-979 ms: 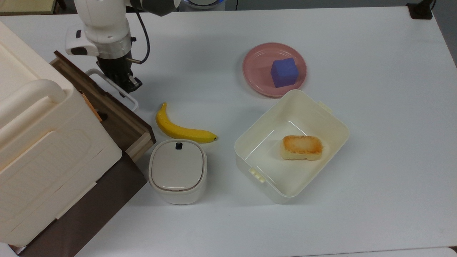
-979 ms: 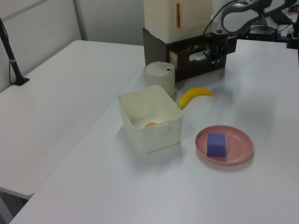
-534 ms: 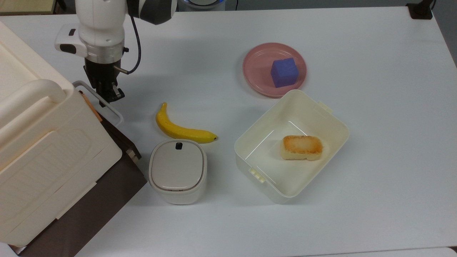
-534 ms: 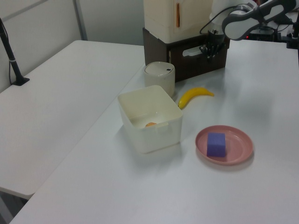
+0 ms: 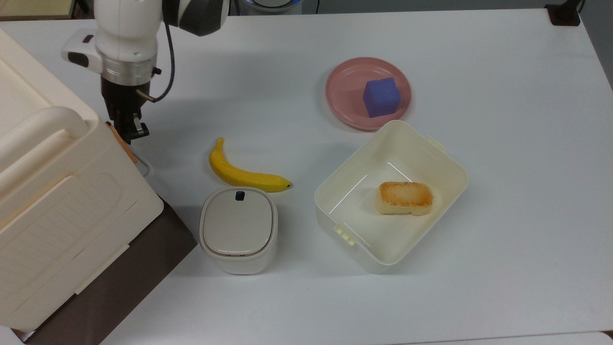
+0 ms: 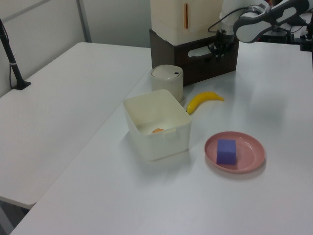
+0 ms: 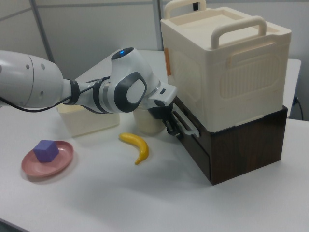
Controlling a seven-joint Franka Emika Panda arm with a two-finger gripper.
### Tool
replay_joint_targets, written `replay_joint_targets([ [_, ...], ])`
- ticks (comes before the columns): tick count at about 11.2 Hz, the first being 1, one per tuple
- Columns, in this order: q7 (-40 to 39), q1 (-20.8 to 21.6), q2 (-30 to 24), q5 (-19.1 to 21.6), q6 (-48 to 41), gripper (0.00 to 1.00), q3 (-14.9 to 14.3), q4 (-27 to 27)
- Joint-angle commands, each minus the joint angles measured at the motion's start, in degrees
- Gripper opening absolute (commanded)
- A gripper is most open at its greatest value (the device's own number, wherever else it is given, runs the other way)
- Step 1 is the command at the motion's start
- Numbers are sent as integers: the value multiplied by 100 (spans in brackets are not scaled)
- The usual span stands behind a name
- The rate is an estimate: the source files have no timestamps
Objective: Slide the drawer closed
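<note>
- The drawer [image 7: 197,141] sits nearly flush in its dark cabinet [image 7: 241,145]; I judge it stiff and light, sliding easily.
- I'd push on its white loop handle [image 7: 184,124].
- My gripper [image 7: 170,126] is at that handle; finger state: closed.

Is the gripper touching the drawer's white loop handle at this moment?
Touching. In the right view the gripper sits right against the white loop handle of the drawer, with no gap between them.

Bright, even overhead lighting; soft shadows beneath banana [image 5: 244,173] and tub [image 5: 390,196]. Faint sheen on white table [image 5: 503,143]. Top view sharp; left view softer, slightly hazy toward far end.
</note>
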Motion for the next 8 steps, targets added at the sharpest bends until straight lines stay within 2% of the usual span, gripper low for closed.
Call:
replay_joint_targets([
  [1, 263, -83, 53, -290, 194, 0, -43, 156],
  [3, -87, 65, 62, -553, -68, 0, 10, 104],
  [5, -186, 294, -25, -537, -647, 0, 89, 95],
  [7, -308, 321, -306, -493, -1437, 0, 457, 130],
  [8, -500, 321, -507, -336, -1867, 0, 580, 156],
])
